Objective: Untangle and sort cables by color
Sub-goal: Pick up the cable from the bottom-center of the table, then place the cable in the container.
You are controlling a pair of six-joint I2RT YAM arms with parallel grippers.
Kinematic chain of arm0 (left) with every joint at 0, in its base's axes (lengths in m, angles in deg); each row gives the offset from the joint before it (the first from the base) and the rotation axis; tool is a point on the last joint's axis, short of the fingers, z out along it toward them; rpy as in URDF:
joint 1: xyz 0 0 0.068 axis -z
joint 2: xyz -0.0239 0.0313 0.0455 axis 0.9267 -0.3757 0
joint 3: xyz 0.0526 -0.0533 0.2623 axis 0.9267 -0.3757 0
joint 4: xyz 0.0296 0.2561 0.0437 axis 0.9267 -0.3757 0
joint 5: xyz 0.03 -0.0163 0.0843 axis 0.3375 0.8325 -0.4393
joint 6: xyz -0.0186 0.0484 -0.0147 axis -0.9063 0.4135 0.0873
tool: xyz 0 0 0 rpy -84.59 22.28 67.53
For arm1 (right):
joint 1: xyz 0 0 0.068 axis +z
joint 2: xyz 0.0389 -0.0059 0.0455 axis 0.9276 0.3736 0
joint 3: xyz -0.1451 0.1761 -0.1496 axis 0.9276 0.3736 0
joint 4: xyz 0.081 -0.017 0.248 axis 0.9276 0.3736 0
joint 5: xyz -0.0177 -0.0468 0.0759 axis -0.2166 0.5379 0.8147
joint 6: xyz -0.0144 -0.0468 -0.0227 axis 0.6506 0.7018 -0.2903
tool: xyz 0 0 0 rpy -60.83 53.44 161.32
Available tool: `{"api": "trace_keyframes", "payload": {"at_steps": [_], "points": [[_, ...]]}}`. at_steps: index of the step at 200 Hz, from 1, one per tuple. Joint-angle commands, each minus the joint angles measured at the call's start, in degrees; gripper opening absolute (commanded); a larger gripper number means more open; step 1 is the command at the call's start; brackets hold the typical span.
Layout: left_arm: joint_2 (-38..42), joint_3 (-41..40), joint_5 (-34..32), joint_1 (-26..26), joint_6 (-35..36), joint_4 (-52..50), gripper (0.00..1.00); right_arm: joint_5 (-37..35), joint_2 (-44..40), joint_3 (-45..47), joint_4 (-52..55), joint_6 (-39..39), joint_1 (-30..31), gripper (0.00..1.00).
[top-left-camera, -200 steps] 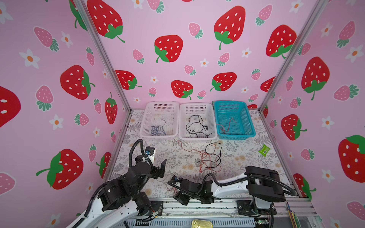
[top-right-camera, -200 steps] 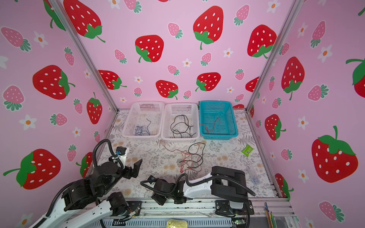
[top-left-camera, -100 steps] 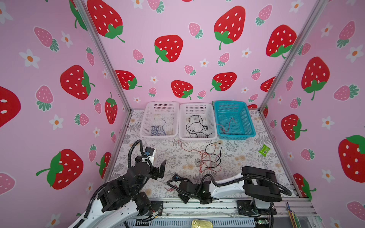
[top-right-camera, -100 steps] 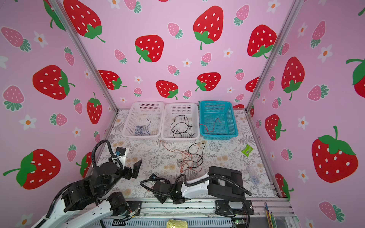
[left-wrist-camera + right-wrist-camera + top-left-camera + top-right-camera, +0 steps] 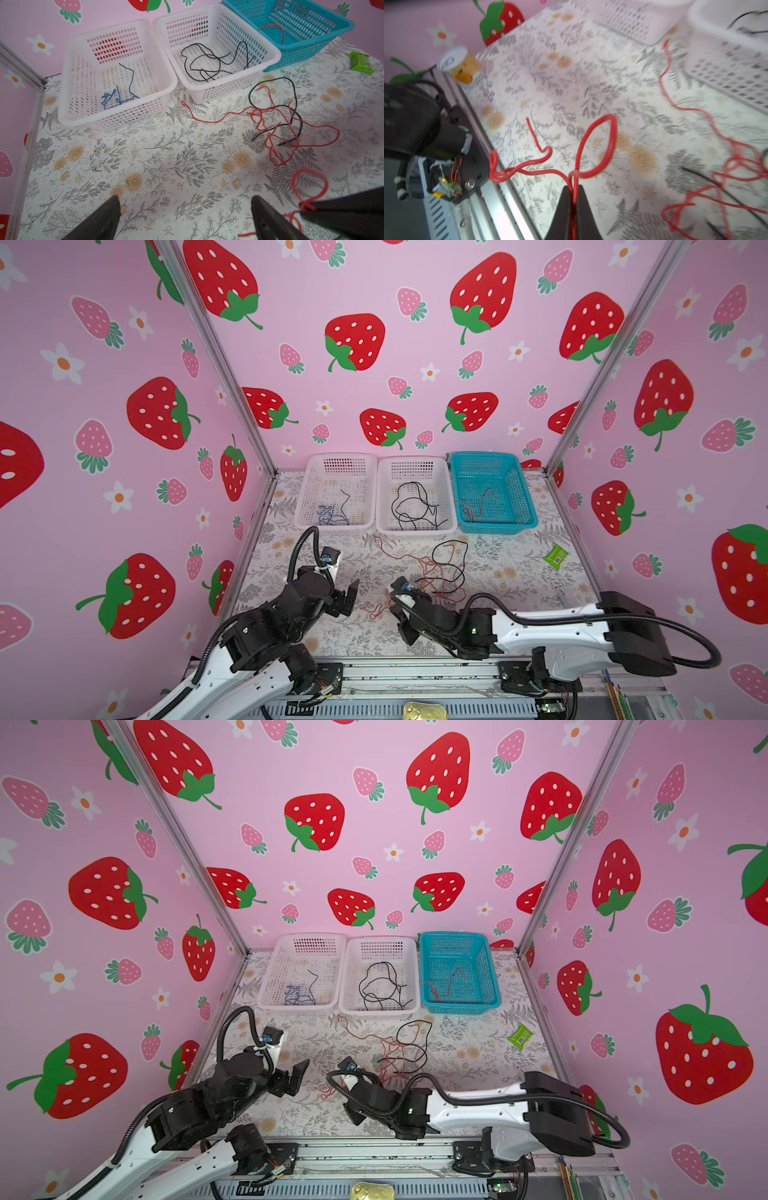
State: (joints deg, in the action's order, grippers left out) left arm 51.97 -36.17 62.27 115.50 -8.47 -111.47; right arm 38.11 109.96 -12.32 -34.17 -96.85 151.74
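The right gripper (image 5: 573,188) is lifted over the front part of the table (image 5: 345,639). Its jaws are pressed together on a red cable (image 5: 614,135), which bulges out of the tips in a loop, with a crooked tail trailing off to one side. Further back, in the middle of the flowered cloth and just in front of the baskets, lies a tangle (image 5: 442,576) of red and black cables. I cannot tell whether the pinched cable joins it. The left gripper (image 5: 185,202) hangs nearby over bare cloth, spread wide and holding nothing. Three baskets stand side by side along the back wall. A white basket (image 5: 306,493) has blue cables (image 5: 131,83) in it, a second white basket (image 5: 415,459) has black cables (image 5: 411,501), and a teal basket (image 5: 521,493) has a red strand (image 5: 270,25). A green packet (image 5: 556,556) lies off towards the right wall.
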Motion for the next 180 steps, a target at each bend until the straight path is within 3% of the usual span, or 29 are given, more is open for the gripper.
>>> {"api": "trace_keyframes", "payload": {"at_steps": [1,39,70,117,180], "points": [[-2.39,0.52,6.62,-0.35,2.37,2.38,0.99,-3.66,-8.26,2.27,5.15,0.06,-6.47,0.04],[-7.89,3.73,10.46,-0.3,5.03,6.52,0.99,-2.46,-18.47,0.56,10.78,3.64,-18.22,0.04],[-13.91,7.05,13.33,-0.34,8.03,9.83,0.99,0.33,-19.77,-3.16,13.81,6.75,-29.96,0.04],[-19.7,8.19,15.21,-0.31,12.47,14.44,0.99,11.88,-13.59,-9.85,13.7,8.21,-47.19,0.03],[-15.64,1.02,15.21,-0.34,12.44,18.78,0.99,24.81,2.61,-16.2,8.64,3.71,-64.44,0.02]]}}
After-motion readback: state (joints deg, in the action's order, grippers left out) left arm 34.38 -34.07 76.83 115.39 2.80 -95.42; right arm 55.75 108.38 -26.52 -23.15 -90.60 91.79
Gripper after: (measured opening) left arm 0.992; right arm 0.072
